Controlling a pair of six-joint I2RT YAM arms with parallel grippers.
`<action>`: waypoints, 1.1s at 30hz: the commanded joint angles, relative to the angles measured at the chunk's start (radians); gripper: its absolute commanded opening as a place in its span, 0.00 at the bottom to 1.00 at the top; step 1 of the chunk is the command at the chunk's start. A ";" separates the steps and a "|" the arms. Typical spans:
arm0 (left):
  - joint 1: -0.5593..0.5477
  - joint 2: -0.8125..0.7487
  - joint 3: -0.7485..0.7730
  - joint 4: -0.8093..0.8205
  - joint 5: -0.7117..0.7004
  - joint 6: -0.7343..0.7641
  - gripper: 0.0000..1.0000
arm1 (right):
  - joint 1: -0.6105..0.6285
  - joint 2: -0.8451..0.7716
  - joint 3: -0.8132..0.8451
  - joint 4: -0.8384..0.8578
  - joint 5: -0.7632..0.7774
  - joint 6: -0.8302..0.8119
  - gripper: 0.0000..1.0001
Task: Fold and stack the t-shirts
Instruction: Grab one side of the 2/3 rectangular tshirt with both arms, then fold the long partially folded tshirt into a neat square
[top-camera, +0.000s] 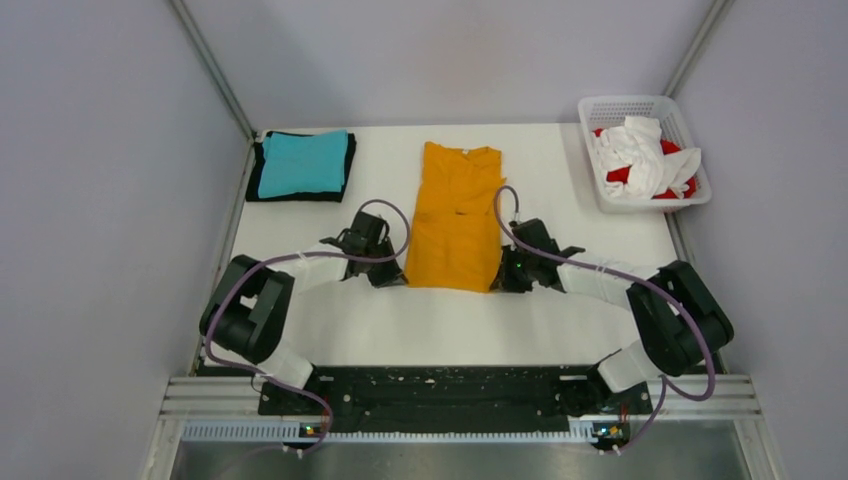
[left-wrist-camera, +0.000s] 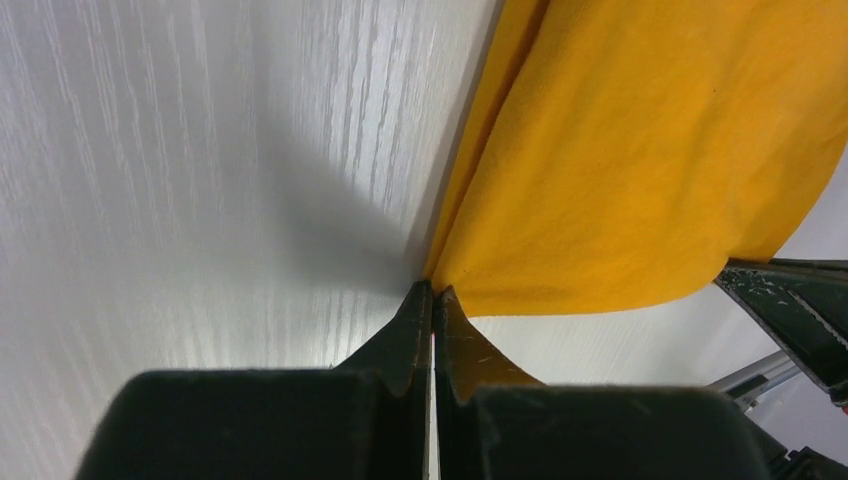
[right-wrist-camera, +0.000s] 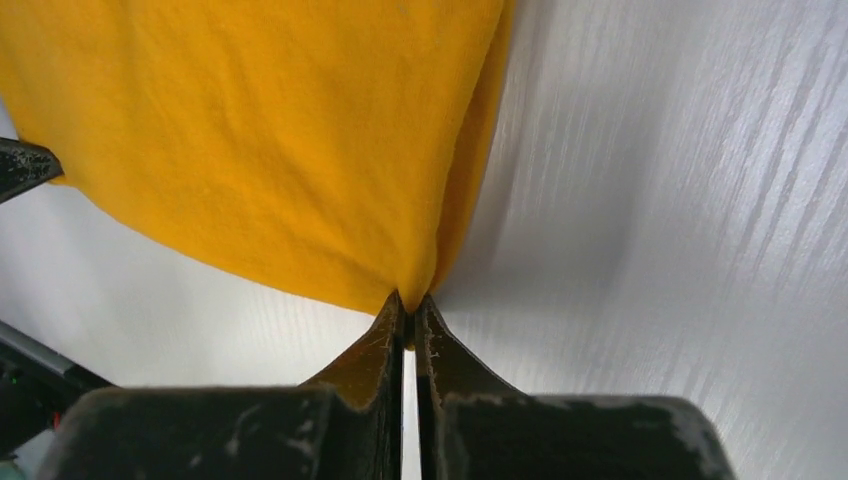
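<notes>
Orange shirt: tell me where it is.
In the top view the orange shirt lies centrally, between the teal shirt at far left and the basket at far right.

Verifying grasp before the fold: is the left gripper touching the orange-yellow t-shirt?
Touching. The left wrist view shows the left gripper shut on a corner of the orange-yellow t-shirt, cloth pinched between its tips, no gap.

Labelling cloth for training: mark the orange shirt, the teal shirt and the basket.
orange shirt (top-camera: 455, 215), top view, middle of its front.
teal shirt (top-camera: 303, 163), top view, centre of folded cloth.
basket (top-camera: 628, 101), top view, far rim.
</notes>
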 joint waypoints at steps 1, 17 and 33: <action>-0.013 -0.071 -0.087 -0.108 -0.008 0.010 0.00 | 0.017 -0.055 -0.025 -0.089 -0.089 -0.065 0.00; -0.098 -0.743 -0.114 -0.328 0.073 -0.026 0.00 | 0.030 -0.421 0.093 -0.486 -0.378 -0.177 0.00; -0.034 -0.394 0.275 -0.141 -0.183 0.192 0.00 | -0.204 -0.261 0.341 -0.258 -0.300 -0.184 0.00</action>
